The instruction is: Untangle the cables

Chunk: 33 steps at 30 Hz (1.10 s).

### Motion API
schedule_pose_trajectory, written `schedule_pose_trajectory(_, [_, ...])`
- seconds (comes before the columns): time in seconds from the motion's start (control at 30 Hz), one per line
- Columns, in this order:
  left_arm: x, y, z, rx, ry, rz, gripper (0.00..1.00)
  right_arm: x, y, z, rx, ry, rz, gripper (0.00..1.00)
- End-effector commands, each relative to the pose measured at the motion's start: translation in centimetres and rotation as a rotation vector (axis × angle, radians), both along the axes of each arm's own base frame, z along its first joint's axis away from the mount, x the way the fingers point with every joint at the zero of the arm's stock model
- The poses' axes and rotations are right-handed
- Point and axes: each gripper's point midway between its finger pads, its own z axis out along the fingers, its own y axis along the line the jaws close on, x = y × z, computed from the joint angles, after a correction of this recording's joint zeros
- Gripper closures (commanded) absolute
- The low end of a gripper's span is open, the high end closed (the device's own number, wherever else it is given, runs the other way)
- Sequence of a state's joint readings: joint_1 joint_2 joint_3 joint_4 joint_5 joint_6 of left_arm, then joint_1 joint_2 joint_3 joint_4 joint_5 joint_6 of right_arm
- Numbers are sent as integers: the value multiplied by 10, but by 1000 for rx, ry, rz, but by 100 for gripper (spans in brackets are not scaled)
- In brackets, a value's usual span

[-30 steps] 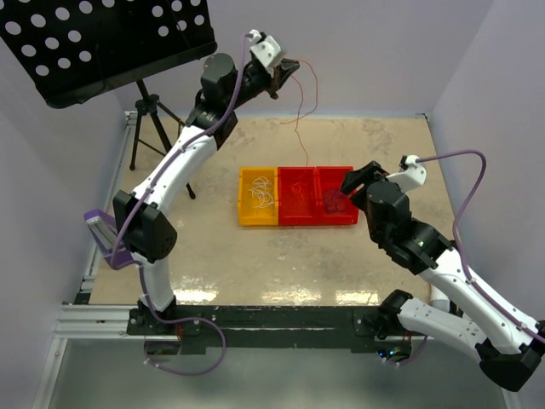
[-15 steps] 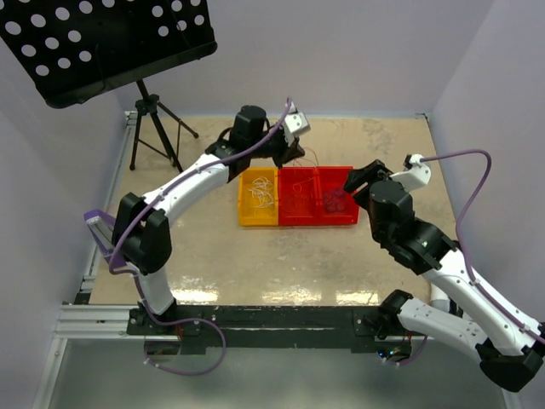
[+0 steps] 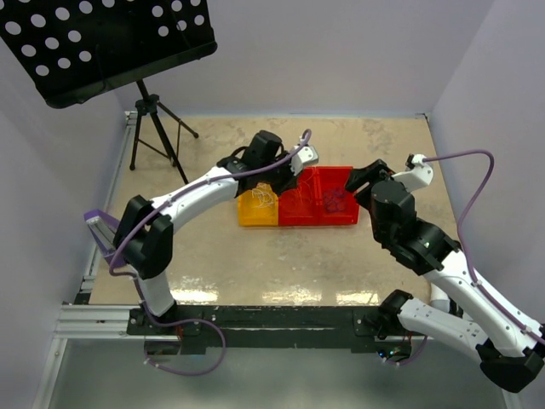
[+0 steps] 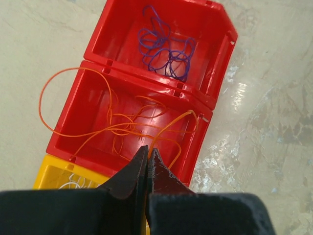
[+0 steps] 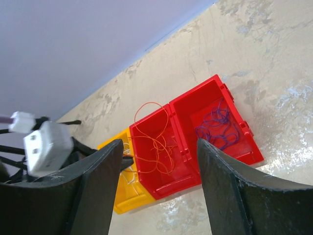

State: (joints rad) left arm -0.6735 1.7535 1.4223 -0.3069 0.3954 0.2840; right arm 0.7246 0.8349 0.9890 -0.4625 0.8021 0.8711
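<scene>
Three bins stand in a row mid-table. The yellow bin (image 3: 247,217) holds white cables (image 4: 73,186). An orange cable (image 4: 122,125) lies looped in the middle red bin (image 4: 73,93), one loop hanging over its far rim. Purple cables (image 4: 164,49) lie coiled in the right red bin (image 4: 107,34). My left gripper (image 4: 147,149) hovers low over the left edge of the middle bin (image 3: 298,213), shut on one end of the orange cable. My right gripper (image 5: 159,147) hangs open and empty above and to the right of the bins (image 3: 353,181).
A black perforated music stand (image 3: 102,43) on a tripod (image 3: 157,128) stands at the back left. A purple and white part (image 3: 102,230) sits at the table's left edge. Walls close in the table on three sides.
My left arm has come down from high at the back to the bins, lowering the orange cable into the middle red bin. The right arm has barely moved.
</scene>
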Motion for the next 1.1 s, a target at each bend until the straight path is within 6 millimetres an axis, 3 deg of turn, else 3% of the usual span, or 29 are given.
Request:
schedule_pose_trajectory(0.0, [27, 6, -27, 122, 5, 98, 100, -3, -8, 19, 28, -37, -35, 34])
schedule_pose_trajectory(0.3, [48, 4, -72, 205, 26, 147, 100, 1, -4, 11, 12, -18, -26, 34])
schedule_pose_trajectory(0.43, [52, 2, -76, 210, 29, 143, 100, 4, 0, 11, 9, -18, -14, 33])
schedule_pose_trajectory(0.47, [50, -2, -72, 194, 33, 132, 94, 5, 2, 9, 6, -15, -9, 33])
schedule_pose_trajectory(0.53, [47, -7, -59, 157, 40, 118, 63, 6, 4, 9, 4, -13, -7, 33])
schedule_pose_trajectory(0.9, [23, -17, 25, -7, 53, 68, 31, 9, 9, 2, -13, 0, 9, 32])
schedule_pose_trajectory(1.07, [15, -11, 36, 2, 57, 65, 27, 10, 11, 1, -14, 3, 16, 32])
